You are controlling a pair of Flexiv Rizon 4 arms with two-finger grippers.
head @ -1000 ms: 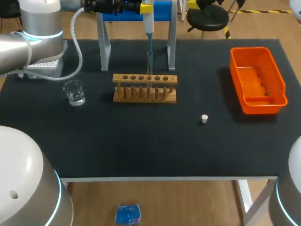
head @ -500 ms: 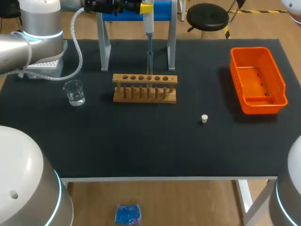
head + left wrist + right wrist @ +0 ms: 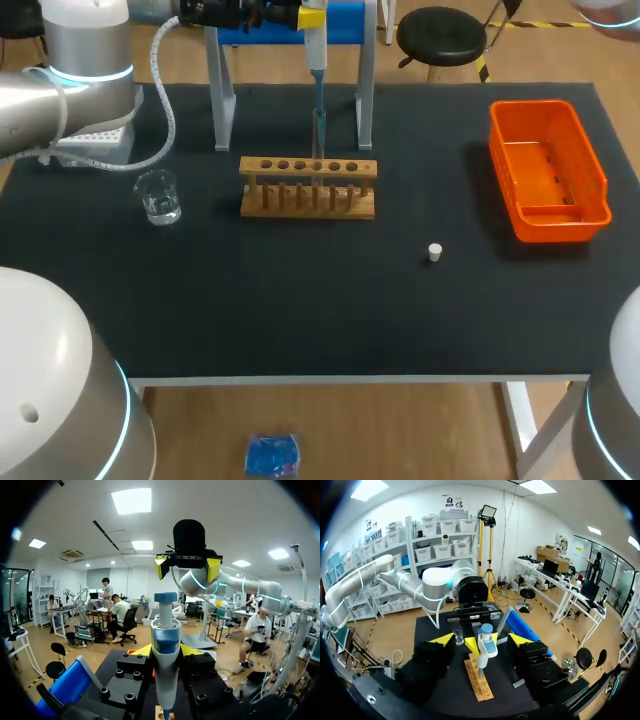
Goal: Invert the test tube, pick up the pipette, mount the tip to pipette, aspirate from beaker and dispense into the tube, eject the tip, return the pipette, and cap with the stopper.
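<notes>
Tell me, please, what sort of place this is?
Likely a robotics lab's mock chemistry bench: a wooden test tube rack, a glass beaker, and a pipette held in the left gripper.

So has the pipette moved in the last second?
No. In the head view the pipette sits where it was, its tip still above the same hole of the wooden rack.

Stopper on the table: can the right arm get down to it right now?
Probably yes. The stopper stands alone, apart from the rack and orange bin. The right gripper is open and empty; the left gripper holds the pipette over the rack.
</notes>
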